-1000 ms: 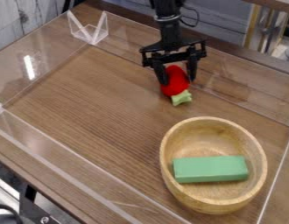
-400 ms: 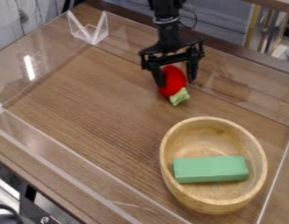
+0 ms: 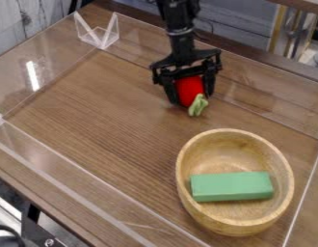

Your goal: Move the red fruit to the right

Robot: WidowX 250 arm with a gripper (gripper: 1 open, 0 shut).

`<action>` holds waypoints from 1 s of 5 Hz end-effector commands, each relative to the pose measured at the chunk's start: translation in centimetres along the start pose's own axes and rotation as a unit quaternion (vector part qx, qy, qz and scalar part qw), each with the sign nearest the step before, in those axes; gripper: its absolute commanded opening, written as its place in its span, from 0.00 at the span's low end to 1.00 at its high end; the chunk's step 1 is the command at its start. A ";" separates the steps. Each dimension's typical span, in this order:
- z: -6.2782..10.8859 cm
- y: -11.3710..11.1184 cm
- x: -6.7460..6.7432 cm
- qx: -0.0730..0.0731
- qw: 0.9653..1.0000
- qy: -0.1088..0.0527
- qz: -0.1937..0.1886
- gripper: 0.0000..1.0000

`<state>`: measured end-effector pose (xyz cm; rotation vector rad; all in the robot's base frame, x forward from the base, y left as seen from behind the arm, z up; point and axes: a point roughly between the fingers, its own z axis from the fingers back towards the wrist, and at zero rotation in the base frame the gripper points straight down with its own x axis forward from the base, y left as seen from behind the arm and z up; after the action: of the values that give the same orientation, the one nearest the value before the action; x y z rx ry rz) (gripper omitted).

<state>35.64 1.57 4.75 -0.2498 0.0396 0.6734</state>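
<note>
The red fruit (image 3: pixel 190 92) lies on the wooden table, a small bright red toy with its light green cap (image 3: pixel 198 108) pointing toward the front right. My gripper (image 3: pixel 188 88) hangs straight down over it, open, with one black finger (image 3: pixel 163 85) to the left of the fruit and the other to its right. The fingers straddle the fruit; the view does not show whether they touch it.
A wooden bowl (image 3: pixel 200 198) holding a green rectangular block (image 3: pixel 231 186) sits at the front right. Clear acrylic walls (image 3: pixel 33 72) border the table, with a small clear stand (image 3: pixel 97 34) at the back left.
The gripper has shifted slightly left and down over the fruit, staying open. The fruit has barely moved.
</note>
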 end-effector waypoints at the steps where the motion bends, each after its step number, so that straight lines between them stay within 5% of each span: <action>1: 4.7 -0.7 -0.1 -0.024 0.999 -0.031 -0.035 1.00; 3: 4.6 -1.4 -0.2 -0.014 0.996 -0.019 -0.085 1.00; 5: 3.6 -2.9 -2.1 -0.003 0.994 -0.014 -0.111 1.00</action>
<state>35.28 -1.12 7.04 -0.2408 0.0476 0.4662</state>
